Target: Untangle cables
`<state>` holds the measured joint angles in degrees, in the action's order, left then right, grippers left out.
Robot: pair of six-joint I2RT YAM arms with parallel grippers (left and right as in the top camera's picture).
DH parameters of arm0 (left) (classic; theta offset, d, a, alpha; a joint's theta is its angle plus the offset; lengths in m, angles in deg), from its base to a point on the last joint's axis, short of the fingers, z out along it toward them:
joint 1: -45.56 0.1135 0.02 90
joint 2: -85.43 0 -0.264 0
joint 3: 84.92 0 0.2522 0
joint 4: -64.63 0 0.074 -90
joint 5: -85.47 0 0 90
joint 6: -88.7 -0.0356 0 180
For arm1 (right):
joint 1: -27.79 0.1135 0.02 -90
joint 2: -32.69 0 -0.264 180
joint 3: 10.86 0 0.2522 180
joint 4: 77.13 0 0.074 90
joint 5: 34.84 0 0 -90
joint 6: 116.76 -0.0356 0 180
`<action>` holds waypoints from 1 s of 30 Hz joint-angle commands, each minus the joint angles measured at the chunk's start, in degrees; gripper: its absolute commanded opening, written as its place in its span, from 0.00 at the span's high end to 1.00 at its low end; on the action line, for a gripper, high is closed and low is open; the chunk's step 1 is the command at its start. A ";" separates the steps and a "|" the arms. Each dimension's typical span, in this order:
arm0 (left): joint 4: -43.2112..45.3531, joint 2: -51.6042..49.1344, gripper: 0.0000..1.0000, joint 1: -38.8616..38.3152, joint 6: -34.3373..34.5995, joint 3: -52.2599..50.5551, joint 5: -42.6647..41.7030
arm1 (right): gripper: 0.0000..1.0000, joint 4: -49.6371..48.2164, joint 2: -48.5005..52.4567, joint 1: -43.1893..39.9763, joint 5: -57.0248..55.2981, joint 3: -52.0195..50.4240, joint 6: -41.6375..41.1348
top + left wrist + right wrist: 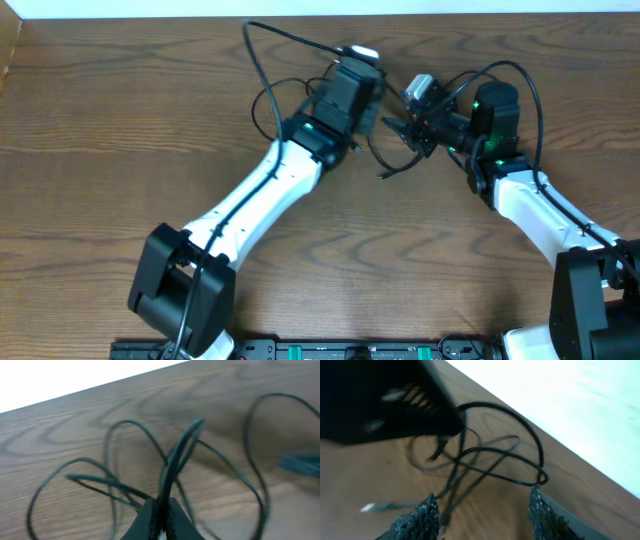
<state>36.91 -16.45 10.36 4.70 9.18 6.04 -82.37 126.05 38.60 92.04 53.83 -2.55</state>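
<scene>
Pressed-together fingers (147, 520) of the left gripper (160, 517) pinch a doubled strand of the black cables (172, 455). Their loops sprawl over the wooden table (120, 120) near its far edge. The left arm (255, 195) stretches diagonally up from the near left corner. The right gripper (482, 517) reaches in from the right and faces the same tangle, jaws spread, holding nothing.

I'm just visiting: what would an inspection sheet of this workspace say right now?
Surface: brown wood-grain table.
Job's things: thin black cables, looped and tangled together.
Clutter: nothing seen.
Grippers: left gripper shut on a bunch of the cables; right gripper open, loops just ahead of it.
Cables: thicker black wire arching over the right arm.
Surroundings: white strip beyond the table's far edge.
</scene>
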 commanded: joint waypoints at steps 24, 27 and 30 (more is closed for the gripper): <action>-4.72 14.69 0.92 -2.10 -1.44 0.50 6.60 | 0.37 -2.38 2.36 0.66 -1.79 0.26 0.68; -6.67 13.79 0.92 -1.77 -1.44 0.50 11.30 | 0.31 0.48 2.38 0.66 -2.12 0.26 -1.16; -8.26 12.63 0.92 -0.37 -1.42 0.50 12.48 | 0.36 1.29 2.38 0.66 -4.44 0.26 -13.03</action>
<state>29.63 -2.31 8.59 4.20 9.18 13.98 -81.56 128.21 38.97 88.87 53.81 -4.96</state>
